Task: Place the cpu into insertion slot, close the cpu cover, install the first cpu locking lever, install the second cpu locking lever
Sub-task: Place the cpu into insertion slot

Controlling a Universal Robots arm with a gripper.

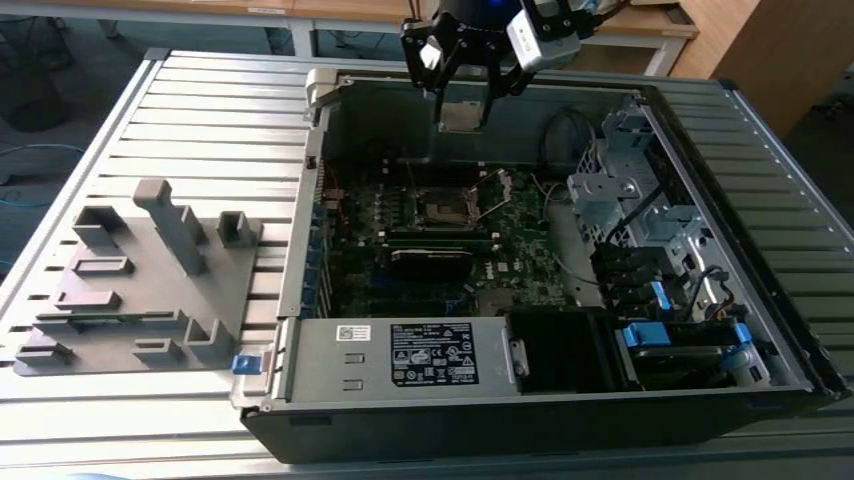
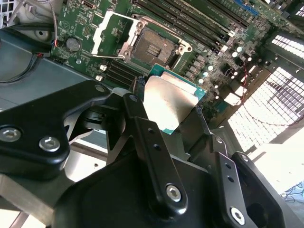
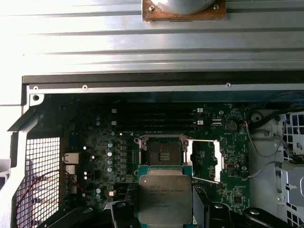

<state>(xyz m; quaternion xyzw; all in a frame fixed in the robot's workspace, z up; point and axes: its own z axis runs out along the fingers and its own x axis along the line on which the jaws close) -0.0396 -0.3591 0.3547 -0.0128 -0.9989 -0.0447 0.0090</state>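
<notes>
- The gripper (image 1: 463,104) is clamped on the cpu (image 1: 462,120), one finger on each side of the chip.
- In the exterior view the cpu hangs high over the open computer case (image 1: 534,405), near its back wall. It is well above the green motherboard (image 1: 400,270).
- The insertion slot (image 3: 164,154) has nothing in it. You can see its dark square middle.
- The cpu cover (image 3: 217,159) is flipped open and stands off to one side of the slot, so the way in is free.
- I think this is the first step: bringing the cpu to the slot. The chip is not in yet, and the cover is not closed.
- In the second wrist view the cpu is tipped, not flat over the slot.
- To go in, the chip has to be flat, right over the slot, with its edges matching the slot's edges. A crooked drop could hurt the slot.
</notes>
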